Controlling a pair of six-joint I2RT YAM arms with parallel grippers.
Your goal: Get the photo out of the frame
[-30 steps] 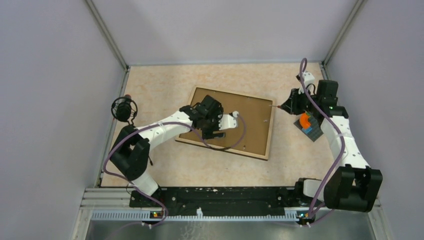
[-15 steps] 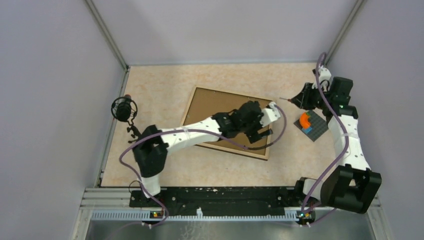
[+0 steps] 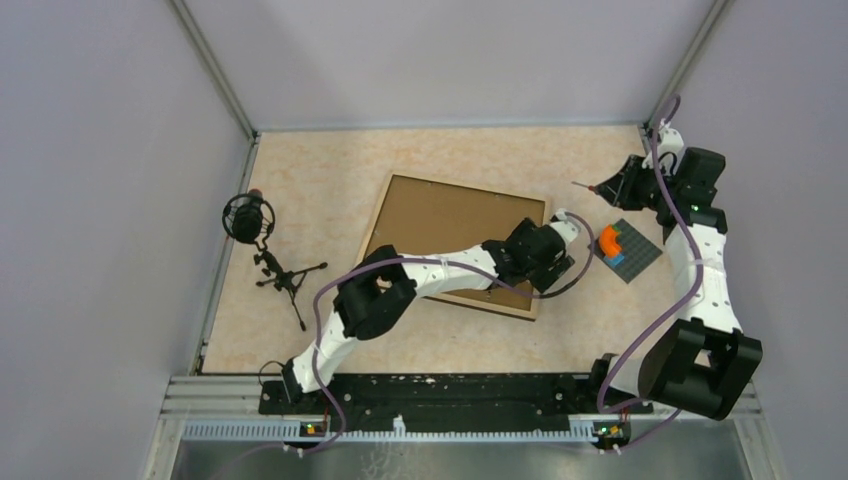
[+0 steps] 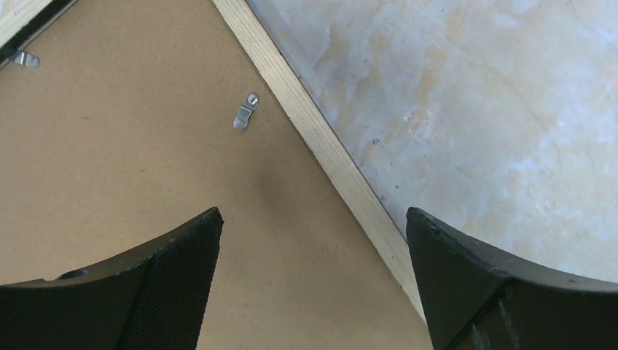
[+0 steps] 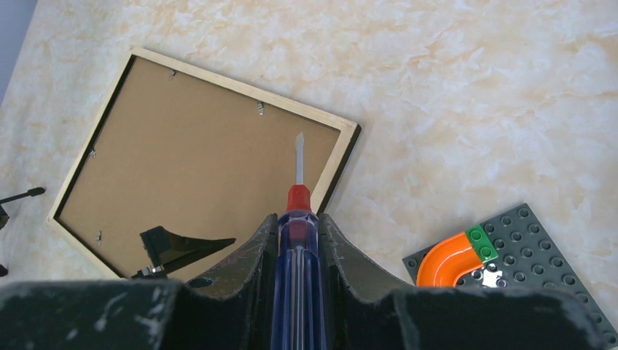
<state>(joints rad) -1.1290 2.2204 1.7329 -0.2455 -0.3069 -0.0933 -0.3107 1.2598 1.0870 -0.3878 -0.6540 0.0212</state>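
Observation:
The frame lies face down on the table, its brown board back up and a pale wooden rim around it. The photo is hidden under that board. My left gripper hovers open over the frame's right edge, one finger above the board and the other above the table, with nothing between them; in the top view the left gripper is at the middle of the frame's right edge. My right gripper is shut on a blue-handled screwdriver, held off the frame's far right corner. The blade points at the frame.
Small metal clips hold the board along the rim. A grey studded plate with an orange curved piece lies right of the frame. A black microphone on a small tripod stands at the left. Walls close in the table.
My left arm has swept from the frame's middle to its right edge and its jaws have opened wider. My right gripper has drawn back up and right with the screwdriver, away from the frame.

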